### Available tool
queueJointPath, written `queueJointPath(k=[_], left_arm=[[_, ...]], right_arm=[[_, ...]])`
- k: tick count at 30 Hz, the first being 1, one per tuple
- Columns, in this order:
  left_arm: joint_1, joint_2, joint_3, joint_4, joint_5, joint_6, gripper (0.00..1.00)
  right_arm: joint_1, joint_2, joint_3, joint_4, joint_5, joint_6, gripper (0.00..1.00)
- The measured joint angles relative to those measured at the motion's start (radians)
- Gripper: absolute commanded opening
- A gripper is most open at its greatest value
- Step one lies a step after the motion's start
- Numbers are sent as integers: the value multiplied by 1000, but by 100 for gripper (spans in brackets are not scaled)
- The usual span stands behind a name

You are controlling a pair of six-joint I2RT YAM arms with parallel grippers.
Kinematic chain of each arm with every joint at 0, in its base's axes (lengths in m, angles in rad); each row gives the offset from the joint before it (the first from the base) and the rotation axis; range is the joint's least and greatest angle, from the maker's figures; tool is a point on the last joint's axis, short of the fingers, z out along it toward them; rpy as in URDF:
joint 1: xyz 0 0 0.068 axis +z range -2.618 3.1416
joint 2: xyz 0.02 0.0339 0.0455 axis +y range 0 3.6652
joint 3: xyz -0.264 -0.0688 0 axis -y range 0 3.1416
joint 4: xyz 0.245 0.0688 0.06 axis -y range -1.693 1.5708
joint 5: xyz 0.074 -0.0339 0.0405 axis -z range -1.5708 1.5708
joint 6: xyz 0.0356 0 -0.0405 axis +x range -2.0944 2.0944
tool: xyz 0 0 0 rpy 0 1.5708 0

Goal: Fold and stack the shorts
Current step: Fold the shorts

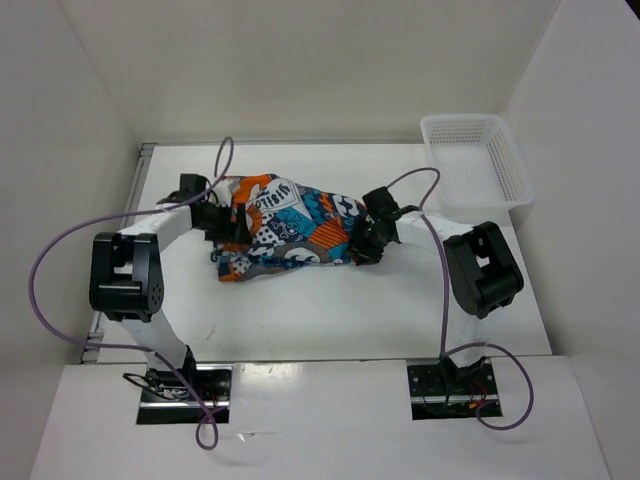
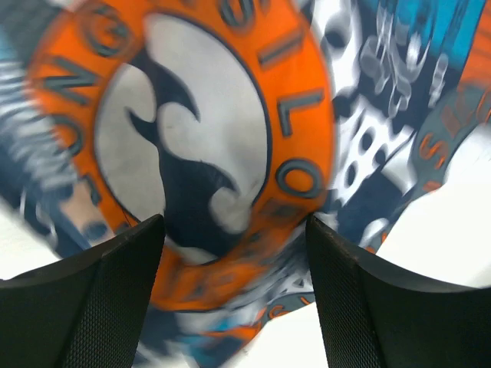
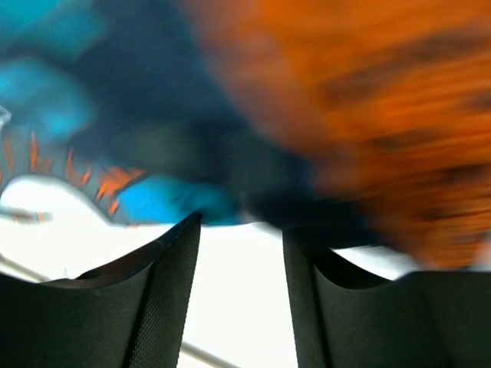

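- While the shorts lie bunched in a rumpled heap at the middle of the worktop, their long axis runs left to right, from one of my arms to the other.
- From the overhead view I cannot tell which end is the waistband and which the legs. An orange patch shows at the near left corner, and a white panel with lettering sits at the far side, towards the left.
- My left gripper is at the left end of the heap, and my right gripper is at the right end.
- Left wrist view: the left gripper has its jaws spread wide, the two black fingers far apart. The shorts fill the view beyond them, a round orange emblem with a white and navy middle lying in the gap. I cannot tell whether either finger presses on the cloth.
- Right wrist view: the right gripper has its jaws apart by a narrower gap, with bare white worktop showing between the fingers. The shorts are a blur of orange, navy and blue just past the tips. I cannot tell whether the tips touch them.
- A white mesh basket stands at the far right corner, well apart from the shorts.
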Motion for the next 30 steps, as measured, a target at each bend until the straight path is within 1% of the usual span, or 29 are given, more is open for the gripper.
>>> queueJointPath(k=[1,3,5,6,7,9,10,12,13,14,16,17,18,20,21,22,23,25,26,27,28,29,30], left_arm=[[19,2,33,-17,-11,-1,81],[61,-10,103,-33,-26,0,81],[103,-46,146,-36,-29,0,79],[124,-75,153,-38,-26,0,74],[145,-107,150,-40,-23,0,74],[183,-178,117,-39,-18,1,73],[202,-213,91,-40,-16,0,75],[226,-262,23,-33,-14,4,85],[232,-274,-16,-34,-13,5,88],[238,-276,-56,-35,-11,5,89],[242,-264,-128,-39,-12,5,89],[243,-254,-156,-45,-13,5,89],[243,-241,-177,-50,-14,5,84],[244,-213,-196,-48,-16,6,78],[243,-198,-197,-43,-14,9,69],[243,-186,-197,-35,-13,9,64],[244,-173,-197,-25,-12,14,59],[244,-157,-197,-13,-10,14,50],[244,-151,-197,-10,-9,16,38],[244,-148,-196,-8,-6,15,31],[244,-146,-194,-6,-5,16,24],[244,-145,-191,-3,-3,20,20],[244,-144,-188,-3,-3,17,11]], right_arm=[[26,0,12,-18,-1,3,53],[60,-2,56,-57,5,9,59],[53,-11,105,-83,33,8,62],[41,-23,127,-93,47,5,62],[24,-41,144,-100,60,3,62],[-15,-84,165,-113,82,-6,62],[-30,-106,172,-121,91,-10,62],[-60,-142,175,-132,110,-15,63],[-69,-155,174,-139,116,-16,66],[-76,-165,167,-141,120,-18,75],[-95,-183,132,-142,126,-21,83],[-101,-190,108,-145,126,-24,83],[-110,-195,85,-151,127,-29,83],[-130,-196,48,-171,129,-32,83],[-137,-195,34,-176,130,-35,81],[-143,-195,27,-179,131,-37,79],[-148,-192,25,-181,131,-39,74],[-151,-180,26,-167,127,-44,69],[-151,-170,27,-162,124,-45,66],[-151,-156,28,-158,117,-45,60],[-151,-143,28,-153,109,-48,57],[-151,-127,28,-148,100,-48,51],[-151,-112,28,-142,88,-49,48]])
